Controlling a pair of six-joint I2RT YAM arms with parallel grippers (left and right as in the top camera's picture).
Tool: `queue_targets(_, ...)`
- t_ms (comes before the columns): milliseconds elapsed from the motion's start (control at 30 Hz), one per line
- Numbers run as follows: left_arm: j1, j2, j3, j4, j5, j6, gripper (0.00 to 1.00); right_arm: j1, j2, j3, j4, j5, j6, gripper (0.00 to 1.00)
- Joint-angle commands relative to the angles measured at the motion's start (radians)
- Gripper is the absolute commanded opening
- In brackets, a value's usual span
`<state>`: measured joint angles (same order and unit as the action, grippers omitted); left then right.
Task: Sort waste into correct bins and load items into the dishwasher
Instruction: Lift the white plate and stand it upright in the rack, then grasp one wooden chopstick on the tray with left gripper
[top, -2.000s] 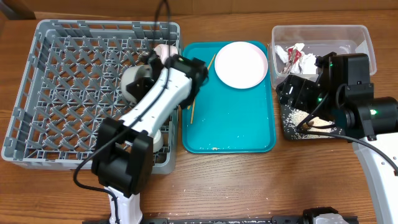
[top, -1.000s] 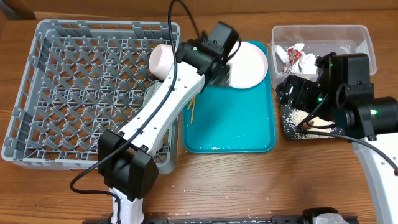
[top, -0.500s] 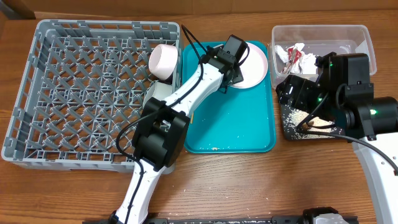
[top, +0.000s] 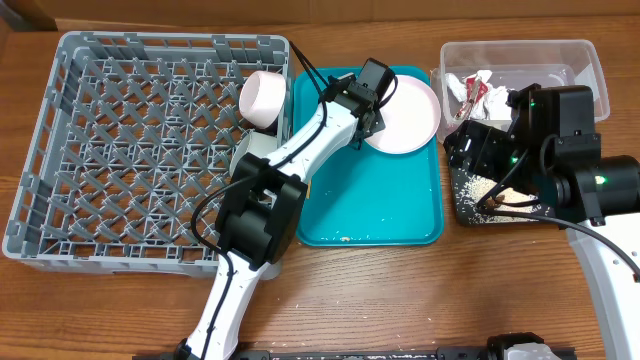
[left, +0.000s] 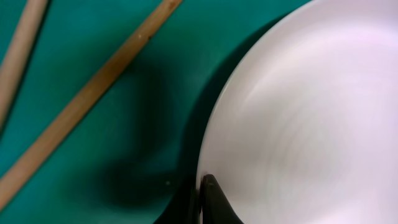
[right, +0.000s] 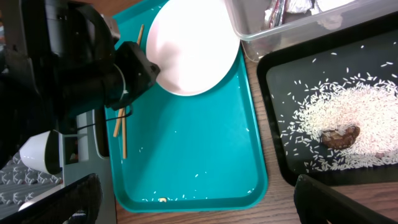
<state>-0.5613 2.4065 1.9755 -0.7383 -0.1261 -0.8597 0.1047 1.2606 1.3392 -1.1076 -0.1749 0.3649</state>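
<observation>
Left pincer (top: 373, 111) clamped on plate (top: 410, 115) rim — above the teal tray (top: 370, 195).

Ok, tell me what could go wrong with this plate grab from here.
1. The left claw pinches the plate only at its rim, so the smooth plate may slip or tip when lifted.
2. The plate's far edge sits close to the clear tub; a swing could bump it.
3. The way to the dish rack passes the white cup at its wall, which could be knocked.
</observation>
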Motion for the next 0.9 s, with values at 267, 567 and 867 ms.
queue_targets(267, 0.046, -0.361, 0.137, -0.076, -0.407, 0.676, 0.04, -0.004, -0.002, 0.008, 0.006, 0.010, -0.006, 1.00)
queue_targets(567, 0.203, -0.428, 0.131, -0.044, -0.898, 0.965, 0.04, -0.004, -0.002, 0.008, 0.006, 0.010, -0.006, 1.00)
queue_targets(867, 0.419, -0.329, 0.130, -0.031, -0.893, 0.961, 0.04, -0.004, -0.002, 0.009, 0.006, 0.010, -0.006, 1.00)
